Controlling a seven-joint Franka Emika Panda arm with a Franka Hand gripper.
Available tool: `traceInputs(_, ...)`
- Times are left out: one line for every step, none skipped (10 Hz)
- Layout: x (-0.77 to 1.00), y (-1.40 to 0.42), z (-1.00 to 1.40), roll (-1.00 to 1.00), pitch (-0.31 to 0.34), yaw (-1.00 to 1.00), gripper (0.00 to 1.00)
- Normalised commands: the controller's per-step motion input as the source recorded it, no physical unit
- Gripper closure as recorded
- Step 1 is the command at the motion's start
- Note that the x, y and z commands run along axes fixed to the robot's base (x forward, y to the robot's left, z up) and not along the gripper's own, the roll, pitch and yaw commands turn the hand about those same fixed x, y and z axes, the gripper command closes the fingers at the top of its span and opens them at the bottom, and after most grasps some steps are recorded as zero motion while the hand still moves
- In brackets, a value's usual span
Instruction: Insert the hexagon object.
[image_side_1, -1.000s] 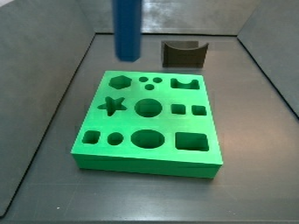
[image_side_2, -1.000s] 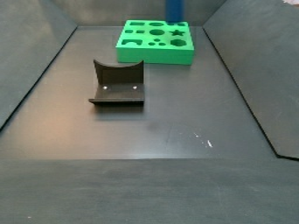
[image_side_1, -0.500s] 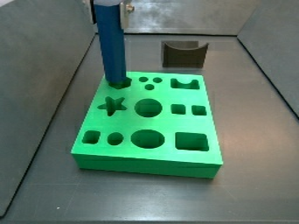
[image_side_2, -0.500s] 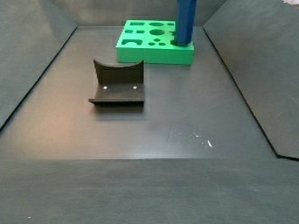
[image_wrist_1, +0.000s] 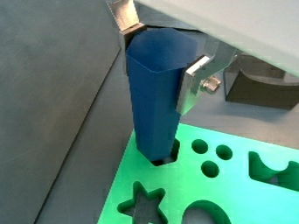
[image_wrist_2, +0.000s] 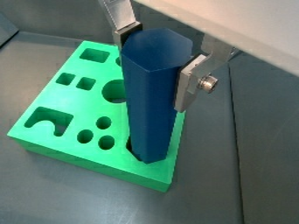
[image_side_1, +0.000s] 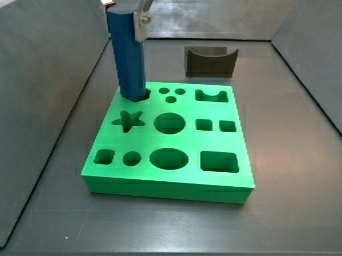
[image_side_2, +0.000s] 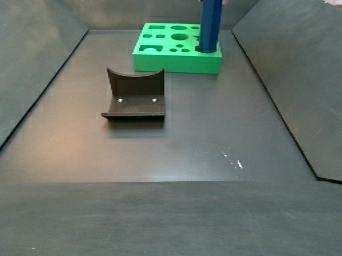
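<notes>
The hexagon object is a tall blue bar that stands upright with its lower end partly over the hexagon hole at a far corner of the green board. It also shows in a side view and in both wrist views. My gripper is shut on the bar's upper end, with one silver finger on each side. It also shows in a wrist view and at the picture's edge in a side view.
The green board has several other shaped holes: star, circles, squares. The dark fixture stands on the grey floor behind the board and shows in a side view and a wrist view. Grey walls rise around the floor.
Over the last second the gripper has come down with the blue bar, from above the board's far edge to the hexagon hole. Since half a second ago little has changed.
</notes>
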Motion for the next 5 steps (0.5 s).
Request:
traceInputs(0.06,-0.09,-0.28,-0.26,0.000,-0.28,1.00)
traceInputs(0.08,-0.05,-0.32,-0.28,-0.019,-0.23,1.00)
traceInputs(0.12,0.00,-0.40,-0.20,-0.004,-0.15,1.00)
traceInputs(0.15,0.00,-0.39,-0.08,0.000,-0.11,1.00)
traceInputs(0.20,0.00,-0.39,-0.02,0.000,-0.10,1.00)
